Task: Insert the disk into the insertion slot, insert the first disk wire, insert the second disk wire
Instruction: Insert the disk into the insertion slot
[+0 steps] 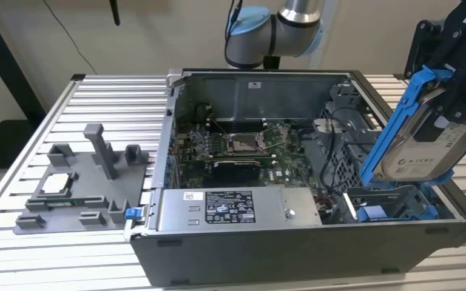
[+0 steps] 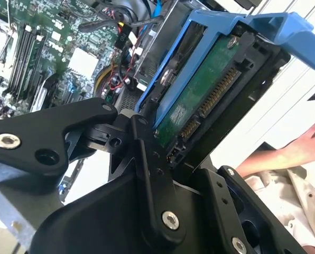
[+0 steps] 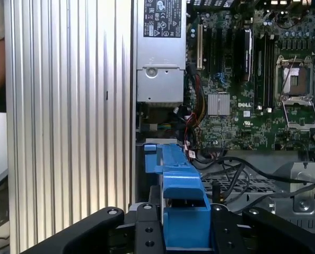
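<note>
My gripper (image 1: 457, 85) is shut on the disk (image 1: 424, 151), a silver-grey drive with a white label in a bright blue carrier. The disk hangs nearly upright and tilted, above the case's corner at the exterior view's right. Just below its lower end lies the insertion slot (image 1: 388, 210), a dark bay with blue rails. In the second wrist view the black fingers (image 2: 147, 159) clamp the disk (image 2: 200, 100), whose green board and connector face the camera. The first wrist view shows the blue carrier (image 3: 178, 174) between the fingers (image 3: 147, 230). Black cables (image 1: 331, 170) run beside the bay; which are the disk wires I cannot tell.
The open computer case (image 1: 298, 254) holds a motherboard (image 1: 241, 145), a power supply (image 1: 233, 209) and a perforated cage (image 1: 342, 139). A grey fixture (image 1: 79, 188) with a square chip sits at the exterior view's left. A person's hand (image 2: 308, 143) is near the case.
</note>
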Motion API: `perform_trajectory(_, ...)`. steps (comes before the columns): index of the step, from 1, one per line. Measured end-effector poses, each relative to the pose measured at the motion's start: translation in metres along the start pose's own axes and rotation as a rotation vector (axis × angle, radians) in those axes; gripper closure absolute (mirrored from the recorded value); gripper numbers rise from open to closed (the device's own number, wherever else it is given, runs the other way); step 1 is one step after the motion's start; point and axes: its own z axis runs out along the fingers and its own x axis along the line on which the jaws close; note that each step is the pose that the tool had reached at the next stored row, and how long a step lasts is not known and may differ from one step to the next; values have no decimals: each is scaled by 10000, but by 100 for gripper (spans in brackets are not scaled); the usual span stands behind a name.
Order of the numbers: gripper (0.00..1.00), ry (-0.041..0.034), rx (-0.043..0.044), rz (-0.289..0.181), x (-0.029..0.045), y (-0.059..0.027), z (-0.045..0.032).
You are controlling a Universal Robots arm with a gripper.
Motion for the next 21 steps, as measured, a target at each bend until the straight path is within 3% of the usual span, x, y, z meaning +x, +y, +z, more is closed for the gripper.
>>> perform_trajectory(14,100,-6,0,0,-1,-60,163)
perform_trajectory(21,100,-6,0,0,-1,-66,184)
